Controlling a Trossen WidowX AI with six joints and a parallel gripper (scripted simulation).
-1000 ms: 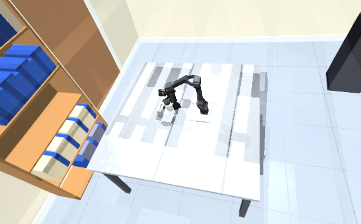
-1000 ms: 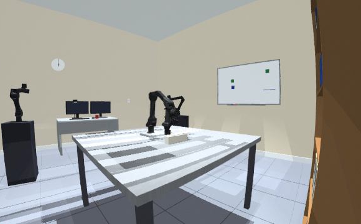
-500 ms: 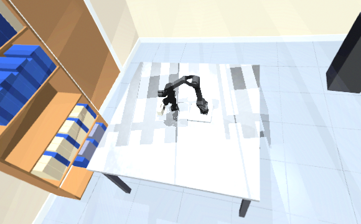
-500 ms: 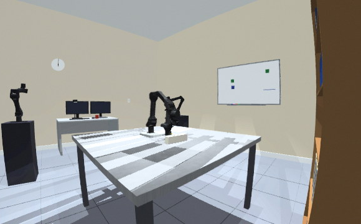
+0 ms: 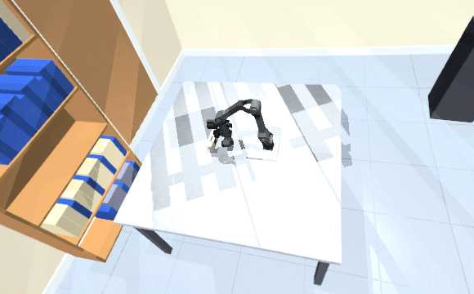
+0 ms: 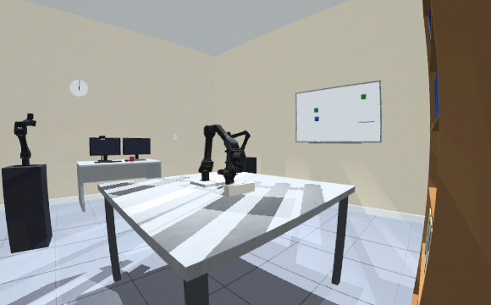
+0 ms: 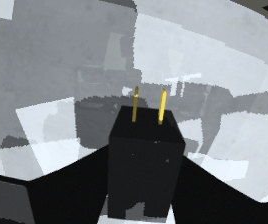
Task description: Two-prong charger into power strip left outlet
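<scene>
My gripper (image 5: 223,138) (image 6: 228,180) (image 7: 142,153) is shut on the black two-prong charger (image 7: 145,172). In the wrist view the charger's two gold prongs (image 7: 135,105) (image 7: 162,107) point forward, away from the fingers, over the table surface. The cream power strip (image 5: 211,144) (image 6: 241,189) lies on the table. In the exterior view the gripper is just behind or above the strip's left end; its exact height and gap cannot be told. The strip and its outlets are not seen in the wrist view. The charger is too small to make out in the top and exterior views.
The arm's base stands on a white plate (image 5: 257,156) (image 6: 201,183) on the white table (image 5: 237,212) (image 6: 178,241). Patchy grey shadows cross the table top. A shelf (image 5: 24,210) stands beyond the table's left side in the top view.
</scene>
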